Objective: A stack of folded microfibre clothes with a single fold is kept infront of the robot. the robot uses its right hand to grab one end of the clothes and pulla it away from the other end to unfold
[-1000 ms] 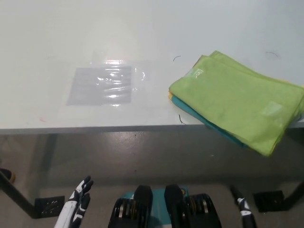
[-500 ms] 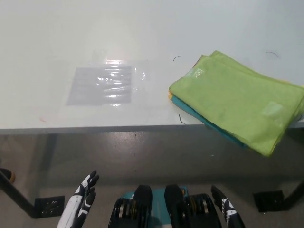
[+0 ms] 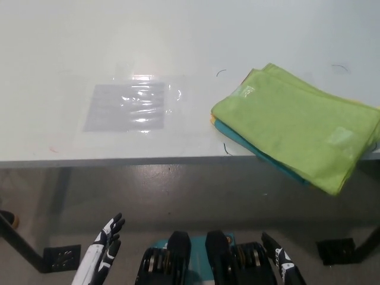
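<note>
The black right robot hand [image 3: 284,265] sits low at the bottom edge, below the worktop [image 3: 178,47], holding nothing; whether its fingers are spread cannot be told. The white left robot hand [image 3: 107,240] rests at lower left, fingers apart and empty. The stack of folded microfibre cloths [image 3: 297,127], lime green on top, lies at the worktop's right, overhanging its front edge. A clear plastic sheet [image 3: 127,105] lies well apart to the left.

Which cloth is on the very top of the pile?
The lime green folded microfibre cloth is on top. The teal cloth and an orange one only peek out from under its near left edge.
</note>
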You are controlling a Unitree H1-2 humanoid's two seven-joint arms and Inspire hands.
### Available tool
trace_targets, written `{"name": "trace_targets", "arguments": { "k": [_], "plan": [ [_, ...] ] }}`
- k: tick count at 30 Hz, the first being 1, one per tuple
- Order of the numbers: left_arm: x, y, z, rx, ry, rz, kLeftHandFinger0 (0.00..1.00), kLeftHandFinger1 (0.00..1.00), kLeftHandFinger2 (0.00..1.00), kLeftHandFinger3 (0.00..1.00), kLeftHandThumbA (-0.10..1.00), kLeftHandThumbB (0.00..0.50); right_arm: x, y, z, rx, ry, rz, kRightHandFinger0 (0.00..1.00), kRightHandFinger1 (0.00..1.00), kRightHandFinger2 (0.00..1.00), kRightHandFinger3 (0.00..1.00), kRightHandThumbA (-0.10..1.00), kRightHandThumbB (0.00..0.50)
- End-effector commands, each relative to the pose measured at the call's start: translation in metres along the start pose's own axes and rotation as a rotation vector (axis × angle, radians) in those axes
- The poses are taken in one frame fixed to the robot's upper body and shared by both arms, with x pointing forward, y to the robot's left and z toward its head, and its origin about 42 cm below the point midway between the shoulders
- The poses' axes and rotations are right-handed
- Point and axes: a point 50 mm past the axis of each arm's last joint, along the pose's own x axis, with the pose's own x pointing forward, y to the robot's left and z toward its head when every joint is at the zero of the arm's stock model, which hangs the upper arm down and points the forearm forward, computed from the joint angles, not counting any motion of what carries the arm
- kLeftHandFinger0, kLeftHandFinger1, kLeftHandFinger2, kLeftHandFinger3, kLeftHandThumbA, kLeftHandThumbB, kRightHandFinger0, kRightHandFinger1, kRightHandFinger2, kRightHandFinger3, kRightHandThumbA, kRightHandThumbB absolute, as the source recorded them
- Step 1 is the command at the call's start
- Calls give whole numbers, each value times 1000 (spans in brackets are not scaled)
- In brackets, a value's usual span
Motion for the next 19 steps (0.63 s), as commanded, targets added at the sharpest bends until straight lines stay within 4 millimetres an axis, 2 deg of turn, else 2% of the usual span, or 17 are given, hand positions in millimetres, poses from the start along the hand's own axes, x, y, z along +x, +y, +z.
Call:
{"name": "trace_targets", "arguments": {
  "k": [1,6,19],
  "plan": [
    [6,6,9,29,-61,-11,1000,1000,1000,1000,1000,401,5,-1,12,-16,-73,8,1000,1000,1000,1000,1000,300],
    [5,6,10,35,-57,-17,1000,1000,1000,1000,1000,403,5,0,13,-24,-66,9,1000,1000,1000,1000,1000,303],
    [3,4,9,45,-61,-19,1000,1000,1000,1000,1000,370,9,0,12,-70,-52,44,1000,1000,1000,1000,1000,290]
  ]
}}
